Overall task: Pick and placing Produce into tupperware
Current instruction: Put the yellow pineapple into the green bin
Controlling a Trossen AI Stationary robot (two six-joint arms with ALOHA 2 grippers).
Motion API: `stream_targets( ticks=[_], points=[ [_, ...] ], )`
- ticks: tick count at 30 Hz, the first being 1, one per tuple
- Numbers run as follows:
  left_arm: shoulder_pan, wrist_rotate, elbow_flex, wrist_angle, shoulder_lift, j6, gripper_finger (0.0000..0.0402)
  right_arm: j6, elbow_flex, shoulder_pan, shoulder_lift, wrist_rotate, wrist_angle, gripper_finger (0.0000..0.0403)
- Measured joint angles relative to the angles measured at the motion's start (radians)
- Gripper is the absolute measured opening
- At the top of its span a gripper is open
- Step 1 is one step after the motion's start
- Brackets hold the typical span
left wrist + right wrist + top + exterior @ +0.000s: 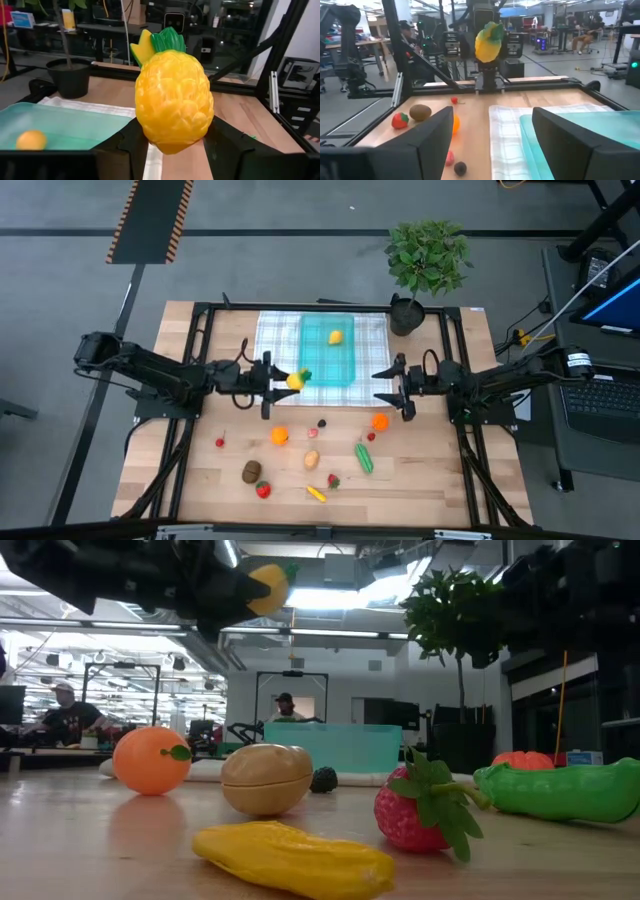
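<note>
My left gripper (287, 380) is shut on a yellow toy pineapple (172, 95) with a green crown, held in the air at the left edge of the teal tupperware (322, 365). The pineapple also shows in the low view (268, 588) and in the right wrist view (488, 41). A yellow lemon (336, 337) lies inside the tupperware, which rests on a checked cloth (275, 340). My right gripper (386, 386) stands open at the tupperware's right edge, with nothing between its fingers. More produce lies on the near half of the table. My left gripper pinches the pineapple's lower body (170, 142), near its base, between its two fingers (125, 147). The fingers come level from the table's left. The pineapple is lifted clear of the table, its crown (162, 40) pointing away from the gripper and tilted upward.
On the near wood lie an orange (279, 436), a second orange piece (380, 421), a green cucumber (364, 457), a potato (312, 459), a kiwi (251, 471) and a strawberry (263, 490). A potted plant (425, 260) stands at the far right.
</note>
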Motion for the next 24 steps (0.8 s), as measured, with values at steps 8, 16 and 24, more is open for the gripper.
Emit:
stream_targets(
  ticks=[8, 16, 24],
  points=[
    [0.038, 0.011, 0.0, 0.001, 0.0, -0.001, 0.0154, -0.048, 0.0, 0.0, 0.0, -0.037, 0.0, 0.0273],
    [0.049, -0.145, 0.0, 0.002, 0.0, -0.01, 0.0163, -0.047, 0.0, 0.0, 0.0, -0.036, -0.001, 0.0273],
    [0.052, -0.166, 0.0, 0.003, 0.0, -0.047, 0.0154, -0.02, 0.0, 0.0, 0.0, -0.033, -0.001, 0.0273]
  ],
)
